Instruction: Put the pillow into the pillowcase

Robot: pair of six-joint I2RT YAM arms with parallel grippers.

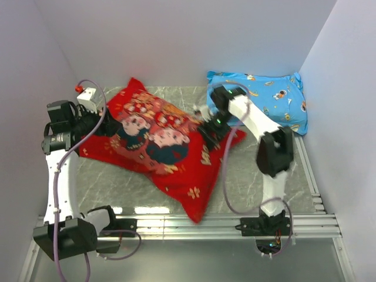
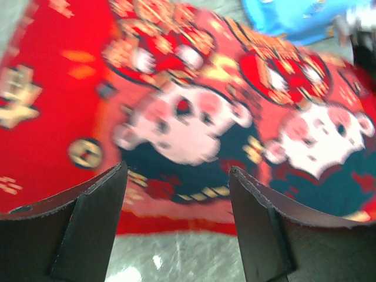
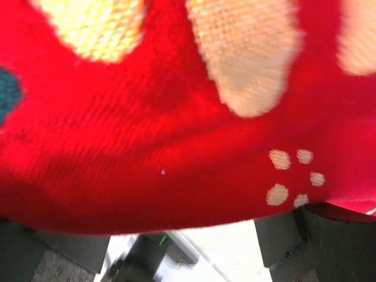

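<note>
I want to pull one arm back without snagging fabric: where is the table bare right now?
The table is bare front left, between the left arm, the pillowcase and the rail, and front right, between the pillowcase's low corner and the right arm. The middle and back right, by the blue pillow, are crowded.

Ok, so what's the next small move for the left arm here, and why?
Probably draw the left gripper back from the pillowcase. Its fingers stand open with nothing between them, just short of the red edge. The case lies plump with no white pillow showing, so the pillow seems to be inside. The right gripper, fingers also wide apart, sits against the opposite edge.
</note>
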